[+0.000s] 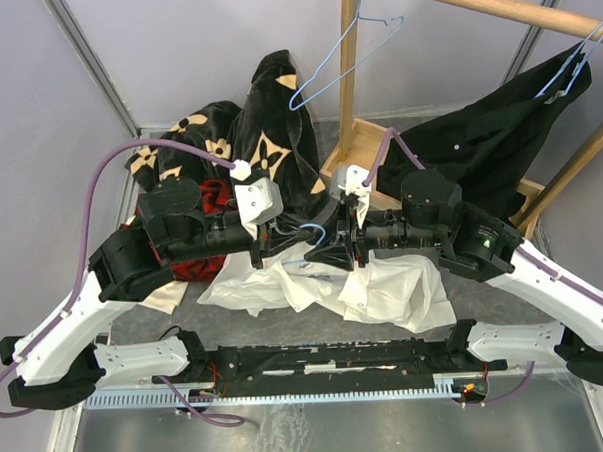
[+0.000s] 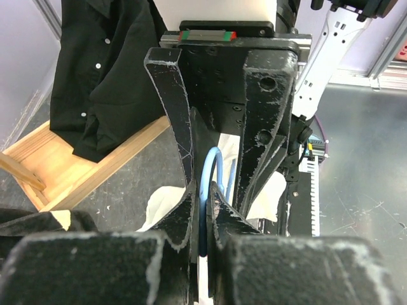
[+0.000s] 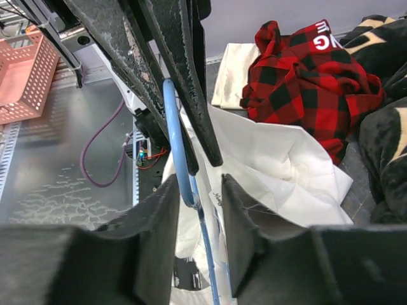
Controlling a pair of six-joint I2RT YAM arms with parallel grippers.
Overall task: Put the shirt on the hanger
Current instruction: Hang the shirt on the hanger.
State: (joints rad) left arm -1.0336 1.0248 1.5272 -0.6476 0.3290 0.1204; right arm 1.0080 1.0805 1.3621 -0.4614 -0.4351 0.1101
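Note:
The white shirt (image 1: 394, 292) lies crumpled on the table under both grippers; it also shows in the left wrist view (image 2: 162, 202) and the right wrist view (image 3: 280, 165). A light-blue wire hanger (image 1: 315, 228) is held above it between the two grippers. My left gripper (image 1: 310, 233) is shut on the hanger's wire (image 2: 205, 184), which is pinched between its fingertips (image 2: 205, 190). My right gripper (image 1: 348, 249) faces it with its jaws apart (image 3: 198, 181); the hanger wire (image 3: 173, 127) runs between them, close to the left finger. Part of the hanger goes down into the shirt cloth.
A red-and-black plaid shirt (image 3: 305, 70) and a black garment with tan flowers (image 1: 268, 137) lie at the back left. A wooden rack (image 1: 351, 94) stands behind, with an empty blue hanger (image 1: 346, 59) and a black shirt (image 1: 478, 138) hanging on it. A pink basket (image 3: 22, 76) is nearby.

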